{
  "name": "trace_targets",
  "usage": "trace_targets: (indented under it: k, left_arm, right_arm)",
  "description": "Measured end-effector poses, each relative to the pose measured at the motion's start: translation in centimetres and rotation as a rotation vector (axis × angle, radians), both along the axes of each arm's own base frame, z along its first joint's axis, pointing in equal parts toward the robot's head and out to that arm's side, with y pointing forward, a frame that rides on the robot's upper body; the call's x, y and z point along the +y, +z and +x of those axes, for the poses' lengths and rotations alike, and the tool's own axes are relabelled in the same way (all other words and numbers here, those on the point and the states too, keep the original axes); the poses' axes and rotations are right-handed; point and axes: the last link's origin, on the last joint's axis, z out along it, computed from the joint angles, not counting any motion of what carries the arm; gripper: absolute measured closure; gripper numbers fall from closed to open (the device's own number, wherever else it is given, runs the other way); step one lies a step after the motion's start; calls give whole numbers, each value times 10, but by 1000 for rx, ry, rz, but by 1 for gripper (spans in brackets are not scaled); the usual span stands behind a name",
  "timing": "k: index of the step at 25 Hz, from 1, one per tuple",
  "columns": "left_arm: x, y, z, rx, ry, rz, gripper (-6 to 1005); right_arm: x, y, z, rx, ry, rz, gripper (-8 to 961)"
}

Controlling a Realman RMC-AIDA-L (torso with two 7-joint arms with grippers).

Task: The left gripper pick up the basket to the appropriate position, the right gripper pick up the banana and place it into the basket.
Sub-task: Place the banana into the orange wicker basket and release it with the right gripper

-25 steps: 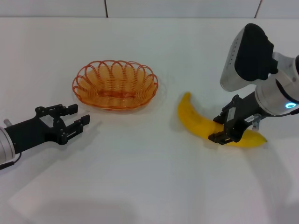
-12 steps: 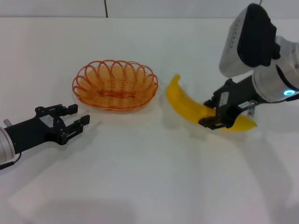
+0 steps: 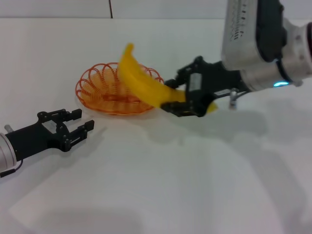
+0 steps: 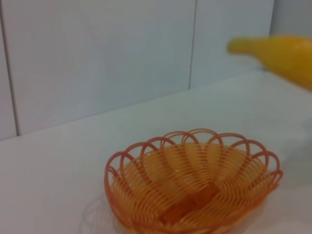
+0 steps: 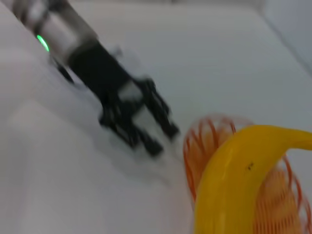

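Note:
The orange wire basket (image 3: 100, 87) sits on the white table, left of centre; the left wrist view shows the basket (image 4: 192, 187) holding nothing. My right gripper (image 3: 187, 100) is shut on the yellow banana (image 3: 139, 80) and holds it in the air, its free end over the basket's right half. In the right wrist view the banana (image 5: 239, 180) fills the foreground above the basket (image 5: 204, 146). My left gripper (image 3: 78, 126) lies open on the table at the near left of the basket, apart from it; it shows farther off as the left gripper (image 5: 141, 122).
A white tiled wall (image 3: 146, 7) runs along the back of the table. The white tabletop (image 3: 156, 185) stretches in front of the basket and both arms.
My right gripper has lifted the banana off the table and carried it left, from beside the basket to above its right half. The left arm and basket have not moved.

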Motion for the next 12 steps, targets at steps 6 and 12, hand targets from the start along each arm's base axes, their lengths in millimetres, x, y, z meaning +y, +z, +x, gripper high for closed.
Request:
trace_targets:
  k: [6, 12]
  left_arm:
    - [0, 0, 1, -2, -2, 1, 533]
    - [1, -1, 2, -5, -8, -2, 534]
  right_arm:
    - [2, -37, -23, 13, 126, 40, 447]
    - [4, -64, -39, 31, 207, 104, 437]
